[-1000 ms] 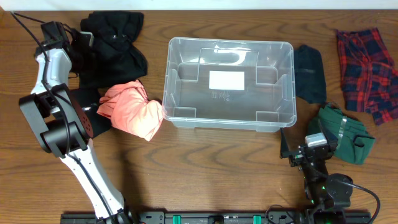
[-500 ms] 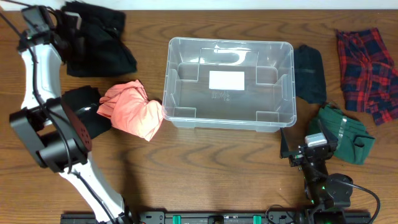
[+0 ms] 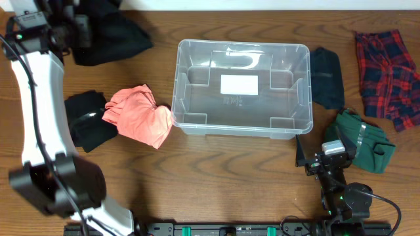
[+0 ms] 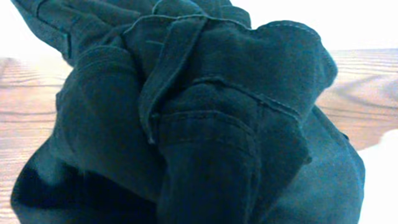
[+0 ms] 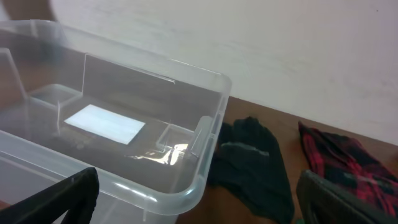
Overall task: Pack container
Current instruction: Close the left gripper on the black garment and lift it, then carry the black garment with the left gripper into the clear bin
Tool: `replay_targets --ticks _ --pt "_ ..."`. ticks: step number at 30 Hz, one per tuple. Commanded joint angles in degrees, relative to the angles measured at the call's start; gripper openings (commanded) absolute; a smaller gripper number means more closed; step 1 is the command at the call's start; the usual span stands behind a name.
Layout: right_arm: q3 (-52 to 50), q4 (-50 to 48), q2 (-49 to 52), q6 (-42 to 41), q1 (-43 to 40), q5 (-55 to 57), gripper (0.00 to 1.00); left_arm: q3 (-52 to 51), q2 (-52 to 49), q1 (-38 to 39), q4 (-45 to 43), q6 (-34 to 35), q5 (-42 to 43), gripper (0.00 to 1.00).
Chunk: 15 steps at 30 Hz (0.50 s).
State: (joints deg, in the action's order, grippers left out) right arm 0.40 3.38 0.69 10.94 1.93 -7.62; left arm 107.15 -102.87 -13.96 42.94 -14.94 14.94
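Coral cloth, plaid shirt, black garment

Clear container, black garment, salmon cloth

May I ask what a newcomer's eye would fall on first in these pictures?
The large clear rectangular plastic bin in the centre, empty but for a white label on its bottom. Next, the crumpled coral-pink cloth at its left front corner, and the bunched dark garment at the far left, which fills the left wrist view.
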Motion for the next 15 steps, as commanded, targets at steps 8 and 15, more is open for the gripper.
replay_targets --ticks 8,15 --pt "-0.09 0.22 -0.31 -0.63 0.44 0.35 0.99 0.55 18.36 14.32 11.69 13.33 2.86 0.06" --pt "-0.09 0.22 -0.31 -0.63 0.44 0.35 0.99 -2.05 16.96 22.88 16.98 16.81 3.13 0.06"
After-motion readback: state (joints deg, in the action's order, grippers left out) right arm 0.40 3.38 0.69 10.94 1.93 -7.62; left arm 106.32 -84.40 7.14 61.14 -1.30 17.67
